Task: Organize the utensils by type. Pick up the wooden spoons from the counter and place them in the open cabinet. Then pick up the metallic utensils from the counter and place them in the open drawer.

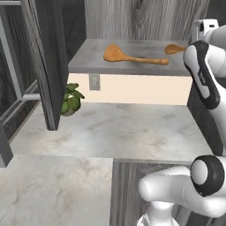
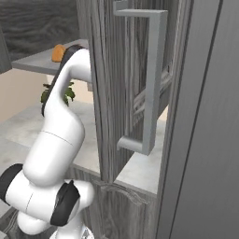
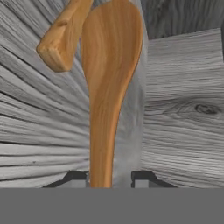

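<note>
The gripper (image 3: 109, 178) pinches a spoon (image 3: 111, 65) by its handle over the shelf (image 1: 88, 55); released crooked, it could knock the far spoon (image 1: 132, 56).

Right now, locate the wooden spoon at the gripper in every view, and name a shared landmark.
Left base view: gripped wooden spoon, its bowl at upper right over the cabinet shelf, beside the arm.
Right base view: an orange bit at upper left by the arm; I cannot tell which spoon it is.
Hand view: centre, upright, handle between the finger tips.
Landmark: the potted plant below the shelf.
</note>
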